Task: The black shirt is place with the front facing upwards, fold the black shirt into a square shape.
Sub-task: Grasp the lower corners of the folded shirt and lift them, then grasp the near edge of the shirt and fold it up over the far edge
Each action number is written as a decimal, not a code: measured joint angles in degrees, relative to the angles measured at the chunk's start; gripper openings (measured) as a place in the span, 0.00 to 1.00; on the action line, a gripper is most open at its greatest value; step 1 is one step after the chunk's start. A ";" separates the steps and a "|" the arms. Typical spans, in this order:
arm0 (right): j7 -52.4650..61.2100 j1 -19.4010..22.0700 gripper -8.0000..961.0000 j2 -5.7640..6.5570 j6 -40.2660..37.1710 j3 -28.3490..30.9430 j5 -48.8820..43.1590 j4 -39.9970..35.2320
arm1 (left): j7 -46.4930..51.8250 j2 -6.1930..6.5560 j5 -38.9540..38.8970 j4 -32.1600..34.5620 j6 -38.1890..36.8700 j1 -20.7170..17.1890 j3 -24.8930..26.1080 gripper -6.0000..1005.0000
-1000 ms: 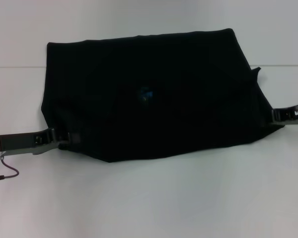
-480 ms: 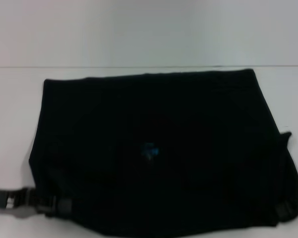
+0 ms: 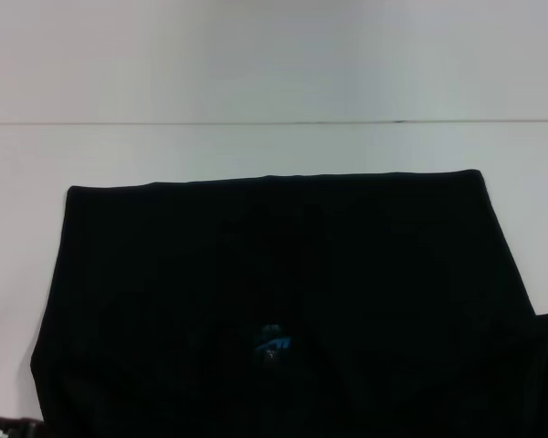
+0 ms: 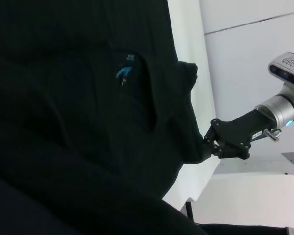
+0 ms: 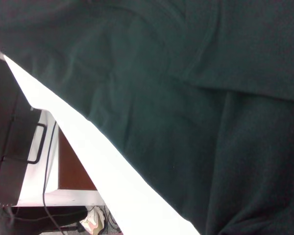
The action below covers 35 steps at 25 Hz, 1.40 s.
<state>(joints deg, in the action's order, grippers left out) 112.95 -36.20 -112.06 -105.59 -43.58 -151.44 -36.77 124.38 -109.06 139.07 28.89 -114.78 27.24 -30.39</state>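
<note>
Hands: right clamped on black shirt, left's grip unclear | shirt dragged nearer on desk | fold underway

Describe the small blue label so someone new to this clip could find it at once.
Start with the white table, then the black shirt spread across its near half. The blue label sits low on the shirt, slightly left of its middle. It is the only spot of colour on the black cloth.

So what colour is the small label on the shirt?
Blue, on the black shirt; the label shows best in the left wrist view.
</note>
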 joint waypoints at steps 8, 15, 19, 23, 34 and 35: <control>1.03 -1.39 0.06 1.21 2.10 9.07 2.89 0.43 | 1.51 1.03 -0.77 -0.32 4.91 2.99 12.69 0.08; 11.19 -2.29 0.07 3.84 15.93 21.92 11.55 5.06 | 5.12 1.41 -2.00 -1.65 17.00 5.54 29.13 0.09; 12.77 -2.44 0.07 3.53 24.39 22.83 19.93 7.43 | 3.80 0.90 -6.58 -5.09 25.79 6.04 31.25 0.09; 11.04 -3.81 0.07 1.82 31.11 22.58 25.97 8.59 | -0.86 -0.75 -10.13 -7.84 32.54 7.61 31.26 0.09; 7.20 -8.20 0.08 -1.19 43.70 22.27 27.65 8.70 | -5.57 -3.14 -14.11 -8.32 43.80 10.34 31.29 0.10; 6.96 -8.34 0.08 -1.53 45.06 22.19 27.67 8.71 | -6.06 -3.39 -14.56 -8.36 44.70 10.59 31.22 0.10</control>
<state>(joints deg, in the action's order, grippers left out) 119.90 -44.54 -113.59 -60.53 -21.39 -123.77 -28.06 118.31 -112.45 124.51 20.53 -70.07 37.83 0.84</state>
